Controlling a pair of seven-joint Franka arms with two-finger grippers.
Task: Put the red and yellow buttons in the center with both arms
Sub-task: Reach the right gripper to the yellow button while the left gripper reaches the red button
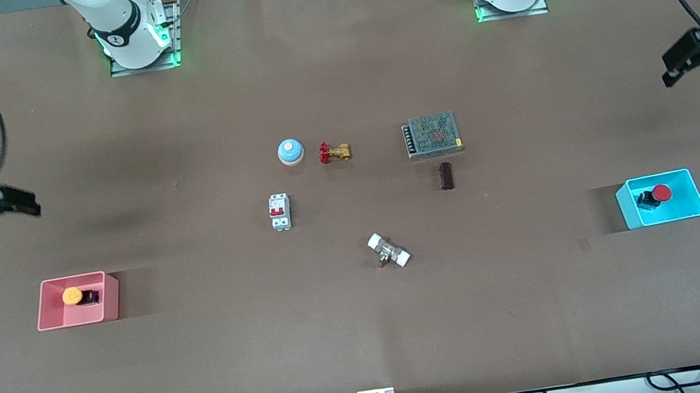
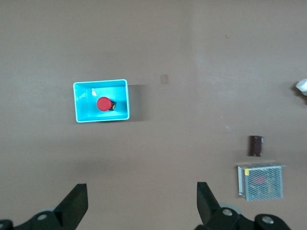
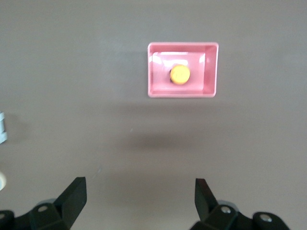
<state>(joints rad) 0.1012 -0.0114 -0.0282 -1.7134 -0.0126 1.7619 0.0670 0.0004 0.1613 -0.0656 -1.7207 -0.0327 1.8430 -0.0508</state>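
Note:
The yellow button (image 1: 74, 296) lies in a pink bin (image 1: 113, 296) toward the right arm's end of the table. The red button (image 1: 660, 194) lies in a cyan bin (image 1: 630, 210) toward the left arm's end. My right gripper (image 1: 13, 201) is open and empty, up in the air over bare tabletop beside the pink bin. In the right wrist view, the gripper (image 3: 139, 181) is apart from the yellow button (image 3: 180, 74) in its bin (image 3: 156, 72). My left gripper (image 1: 670, 68) is open and empty over bare table. In the left wrist view, the gripper (image 2: 141, 187) is apart from the red button (image 2: 103, 104) in its bin (image 2: 122, 98).
Around the table's middle stand a blue-and-white bell (image 1: 290, 152), a red-handled brass valve (image 1: 334, 152), a white circuit breaker (image 1: 280, 211), a mesh-covered power supply (image 1: 432, 134), a small dark brown block (image 1: 446, 175) and a white-ended metal fitting (image 1: 389, 250).

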